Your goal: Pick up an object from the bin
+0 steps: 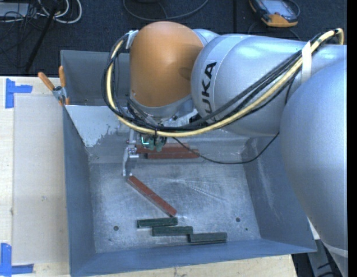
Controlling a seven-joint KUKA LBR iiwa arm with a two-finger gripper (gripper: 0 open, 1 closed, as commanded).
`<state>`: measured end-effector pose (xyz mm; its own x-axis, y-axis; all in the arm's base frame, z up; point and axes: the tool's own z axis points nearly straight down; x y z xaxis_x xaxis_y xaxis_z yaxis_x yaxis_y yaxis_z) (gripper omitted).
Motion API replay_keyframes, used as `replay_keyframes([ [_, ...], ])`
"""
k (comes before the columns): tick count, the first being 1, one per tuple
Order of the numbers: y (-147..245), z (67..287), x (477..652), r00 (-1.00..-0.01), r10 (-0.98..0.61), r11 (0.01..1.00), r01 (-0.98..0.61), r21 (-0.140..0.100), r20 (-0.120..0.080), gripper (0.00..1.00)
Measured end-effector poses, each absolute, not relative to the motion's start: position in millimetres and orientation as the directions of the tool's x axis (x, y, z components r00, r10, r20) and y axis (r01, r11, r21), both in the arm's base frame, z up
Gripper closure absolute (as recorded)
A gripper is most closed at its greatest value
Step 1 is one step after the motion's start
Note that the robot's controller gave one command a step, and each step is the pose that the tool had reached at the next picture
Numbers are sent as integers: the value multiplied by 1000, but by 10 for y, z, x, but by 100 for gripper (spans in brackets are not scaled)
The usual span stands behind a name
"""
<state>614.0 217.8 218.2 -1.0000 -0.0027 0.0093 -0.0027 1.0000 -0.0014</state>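
Reddish-brown and flat, a slanting stick lies on the floor of the grey bin, running from ten o'clock down toward the centre. The jaws hang at its upper end, under the arm's orange cover; whether they are open or closed I cannot tell. A second brown stick rests at twelve o'clock along the foot of the back wall, near the jaws. Three dark green sticks lie stepped end to end at six o'clock, the nearest almost touching the slanting stick's lower end. The risk, as I judge it, is a grip on the very tip: so long a stick could swing or slip out, and lying this flat it invites the jaws to scrape the floor.
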Motion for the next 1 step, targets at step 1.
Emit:
replay_keyframes([
  [1, 2170, 2230, 6159, -1000, 1, 1000, 1, 0, 1, 0],
])
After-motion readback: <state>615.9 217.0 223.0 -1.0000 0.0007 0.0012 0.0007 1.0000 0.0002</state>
